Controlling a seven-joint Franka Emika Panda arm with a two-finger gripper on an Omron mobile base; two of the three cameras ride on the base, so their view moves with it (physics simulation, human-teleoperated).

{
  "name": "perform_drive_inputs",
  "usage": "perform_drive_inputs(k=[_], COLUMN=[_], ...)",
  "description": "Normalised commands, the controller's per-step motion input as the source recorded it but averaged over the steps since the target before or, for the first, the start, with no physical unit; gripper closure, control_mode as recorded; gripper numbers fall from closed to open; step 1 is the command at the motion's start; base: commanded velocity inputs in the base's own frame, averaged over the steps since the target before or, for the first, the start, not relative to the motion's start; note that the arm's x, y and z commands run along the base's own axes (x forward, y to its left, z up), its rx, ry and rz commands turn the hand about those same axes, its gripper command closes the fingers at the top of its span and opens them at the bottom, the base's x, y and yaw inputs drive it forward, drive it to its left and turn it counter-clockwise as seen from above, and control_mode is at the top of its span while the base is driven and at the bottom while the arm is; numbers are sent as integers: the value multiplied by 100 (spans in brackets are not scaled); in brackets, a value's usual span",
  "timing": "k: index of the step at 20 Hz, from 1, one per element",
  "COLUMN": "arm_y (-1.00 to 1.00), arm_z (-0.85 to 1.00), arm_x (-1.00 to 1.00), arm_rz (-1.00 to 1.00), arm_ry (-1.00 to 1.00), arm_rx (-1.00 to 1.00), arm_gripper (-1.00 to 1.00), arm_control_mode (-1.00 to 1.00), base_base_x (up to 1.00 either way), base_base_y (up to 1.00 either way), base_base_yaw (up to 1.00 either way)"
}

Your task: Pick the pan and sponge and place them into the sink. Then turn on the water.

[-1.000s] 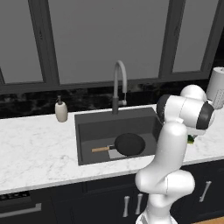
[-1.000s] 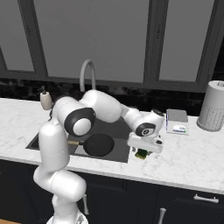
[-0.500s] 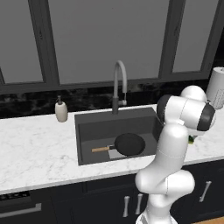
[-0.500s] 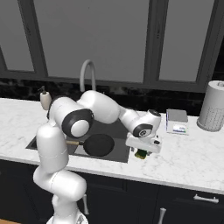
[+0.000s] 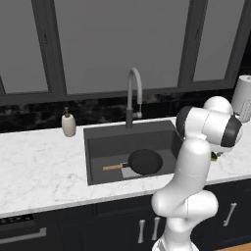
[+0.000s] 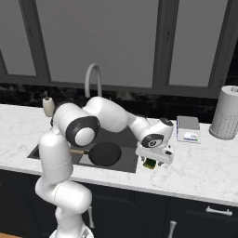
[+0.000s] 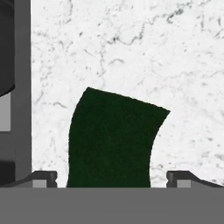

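The black pan (image 5: 145, 161) lies in the dark sink (image 5: 103, 147), its wooden handle pointing left; it shows too as the pan (image 6: 105, 154) in the sink (image 6: 125, 137). The sponge (image 7: 116, 135), dark green top up, rests on the marble counter just right of the sink, also seen as the sponge (image 6: 149, 163) and the sponge (image 5: 213, 157). My gripper (image 7: 111, 179) hangs straight over it, open, one fingertip on each side and neither touching. In the right base view the gripper (image 6: 152, 161) sits low over the sponge. The gooseneck faucet (image 5: 132, 93) stands behind the sink; no stream runs.
A beige soap dispenser (image 5: 68, 123) stands left of the sink. A blue-and-white flat box (image 6: 188, 128) and a grey cylinder (image 6: 227, 112) occupy the counter at the right. The sink's edge (image 7: 22, 87) runs close beside the sponge.
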Motion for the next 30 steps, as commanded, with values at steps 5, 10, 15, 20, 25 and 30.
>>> perform_drive_inputs(k=[5, 10, 15, 20, 25, 30], arm_y=[10, 11, 12, 0, 0, 7], arm_z=[-5, -9, -2, -19, -29, -35], arm_x=[0, 0, 0, 0, 0, -1], arm_rz=[-6, -5, -5, -2, -1, -1], arm_ry=[0, 0, 0, 0, -1, 0], arm_rx=[-2, -1, -1, 0, 0, -2], arm_gripper=[-100, -100, -100, -100, -100, -100], arm_control_mode=[-100, -100, -100, -100, -100, -100], base_base_x=[0, 0, 0, 0, 0, 0], base_base_y=[0, 0, 0, 0, 0, 0], base_base_yaw=[0, 0, 0, 0, 0, 0])
